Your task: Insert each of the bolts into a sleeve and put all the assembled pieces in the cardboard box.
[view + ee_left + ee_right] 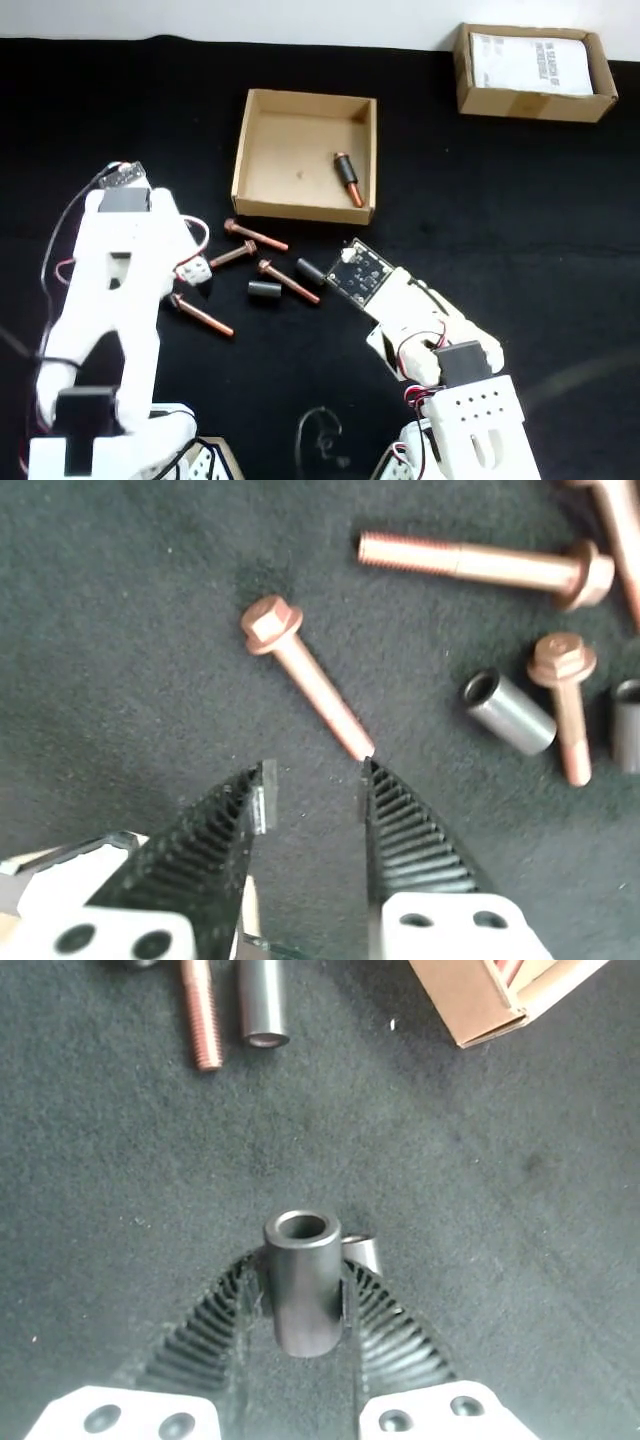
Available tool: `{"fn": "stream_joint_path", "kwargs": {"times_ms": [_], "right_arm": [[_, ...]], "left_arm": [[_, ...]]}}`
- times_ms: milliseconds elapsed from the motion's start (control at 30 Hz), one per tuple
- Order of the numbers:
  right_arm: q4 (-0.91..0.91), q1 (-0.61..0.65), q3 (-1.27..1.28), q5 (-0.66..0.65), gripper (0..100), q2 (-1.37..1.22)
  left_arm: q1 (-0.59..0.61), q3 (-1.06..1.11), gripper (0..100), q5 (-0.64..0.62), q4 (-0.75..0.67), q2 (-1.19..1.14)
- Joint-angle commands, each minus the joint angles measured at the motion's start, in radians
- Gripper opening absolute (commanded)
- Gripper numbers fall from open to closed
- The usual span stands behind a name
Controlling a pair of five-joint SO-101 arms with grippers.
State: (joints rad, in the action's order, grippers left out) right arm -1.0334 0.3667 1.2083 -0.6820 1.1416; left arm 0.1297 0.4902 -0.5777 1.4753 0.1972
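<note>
The right gripper (302,1278) pinches a dark sleeve (302,1300) between its ribbed fingers, the sleeve's open bore turned toward the wrist camera. Beyond it on the black table cover (480,1180) lies a second sleeve (262,1005). Just beside that is the threaded end of a long bolt (203,1015), and a corner of the cardboard box (470,1000) is near.

The left gripper (315,780) is partly open with nothing between its fingers. The threaded tip of the nearest bolt (310,685) lies right at 1 fingertip; whether they touch I cannot tell. Farther off are 2 lying sleeves (507,712) and 3 more bolts (480,562).

From above, 4 loose bolts lie in front of the cardboard box, which holds 1 assembled piece (347,178) near a side wall. A smaller carton (470,95) at the far corner holds a printed sheet (530,62), its print too small to read.
</note>
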Motion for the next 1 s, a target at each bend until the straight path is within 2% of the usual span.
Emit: {"fn": "stream_joint_path", "kwargs": {"times_ms": [0, 333, 733, 967], "right_arm": [[0.018, -0.012, -0.002, -0.015, 0.8, 0.019], [0.018, -0.012, -0.002, -0.012, 0.8, 0.019], [0.015, -0.041, -0.001, -0.014, 0.8, 0.019], [0.016, -0.047, -0.001, -0.015, 0.8, 0.019]], "left_arm": [[-0.016, -0.061, 14, -0.038, -0.003, -0.059], [-0.008, -0.067, 14, -0.094, -0.064, -0.232], [0.021, -0.059, 14, -0.095, -0.206, -0.265], [0.079, -0.061, 14, -0.095, -0.18, -0.311]]}}
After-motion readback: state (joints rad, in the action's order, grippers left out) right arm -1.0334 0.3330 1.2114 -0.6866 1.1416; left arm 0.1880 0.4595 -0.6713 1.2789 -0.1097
